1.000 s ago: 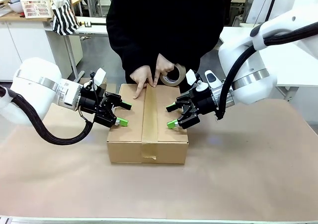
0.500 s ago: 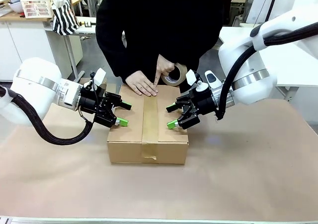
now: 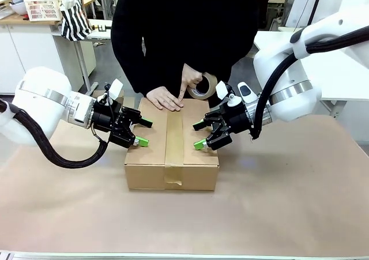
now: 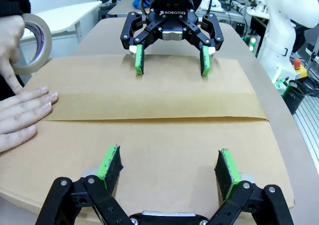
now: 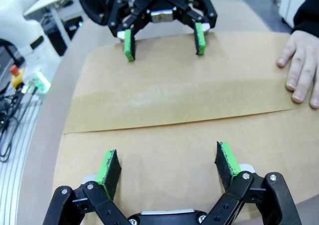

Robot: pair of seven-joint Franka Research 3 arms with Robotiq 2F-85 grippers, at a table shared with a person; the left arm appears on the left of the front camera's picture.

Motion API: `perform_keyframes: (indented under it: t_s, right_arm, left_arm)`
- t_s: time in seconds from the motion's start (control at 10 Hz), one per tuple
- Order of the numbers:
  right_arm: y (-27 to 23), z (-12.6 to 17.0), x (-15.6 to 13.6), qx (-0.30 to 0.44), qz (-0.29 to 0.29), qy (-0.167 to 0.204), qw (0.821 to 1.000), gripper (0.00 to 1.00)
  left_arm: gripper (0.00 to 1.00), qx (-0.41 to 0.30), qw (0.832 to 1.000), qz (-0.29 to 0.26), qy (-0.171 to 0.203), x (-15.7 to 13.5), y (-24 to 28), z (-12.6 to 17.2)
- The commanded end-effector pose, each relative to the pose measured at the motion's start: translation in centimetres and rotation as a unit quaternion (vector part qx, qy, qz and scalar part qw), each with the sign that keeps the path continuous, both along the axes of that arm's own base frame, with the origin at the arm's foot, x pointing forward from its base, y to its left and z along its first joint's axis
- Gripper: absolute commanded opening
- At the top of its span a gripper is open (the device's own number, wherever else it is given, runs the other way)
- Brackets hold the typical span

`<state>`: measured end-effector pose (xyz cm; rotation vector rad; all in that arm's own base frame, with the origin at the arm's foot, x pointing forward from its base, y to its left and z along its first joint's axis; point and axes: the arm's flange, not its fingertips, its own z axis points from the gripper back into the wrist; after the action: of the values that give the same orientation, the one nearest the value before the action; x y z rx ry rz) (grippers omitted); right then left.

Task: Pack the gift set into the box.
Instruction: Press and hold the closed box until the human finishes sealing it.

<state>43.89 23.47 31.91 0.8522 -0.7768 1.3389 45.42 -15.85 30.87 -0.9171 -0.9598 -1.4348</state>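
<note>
A table (image 3: 300, 202) covered in brown paper runs wide and bare on the near side and to both sides of the box (image 3: 171, 147), which sits near the middle with its flaps down and a strip of tape (image 3: 173, 139) along the centre seam. The gift set cannot be seen with the box shut. The left gripper (image 3: 143, 131) hangs over the box's left edge with its jaws spread wide, green pads (image 4: 110, 162) clear of the cardboard; the right gripper (image 3: 198, 134) mirrors it over the right edge, equally wide apart and holding nothing. At the box's far edge a person's flat hand (image 3: 165, 98) presses on the lid beside the seam, while the other hand (image 3: 190, 78) holds a tape roll (image 3: 202, 87) just beyond that edge.
</note>
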Motion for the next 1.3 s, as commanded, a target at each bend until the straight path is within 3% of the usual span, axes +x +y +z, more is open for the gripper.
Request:
perform_keyframes:
  t_s: [0.0, 1.2]
  right_arm:
    - [-0.07, -0.34, -0.20, 0.002, -0.007, 0.005, 1.000, 1.00]
    - [-0.07, -0.34, -0.20, 0.002, -0.007, 0.005, 1.000, 1.00]
  left_arm:
    - [1.00, 0.000, 1.000, -0.002, -0.004, -0.14, 0.02, -0.15]
    - [1.00, 0.000, 1.000, -0.002, -0.004, -0.14, 0.02, -0.15]
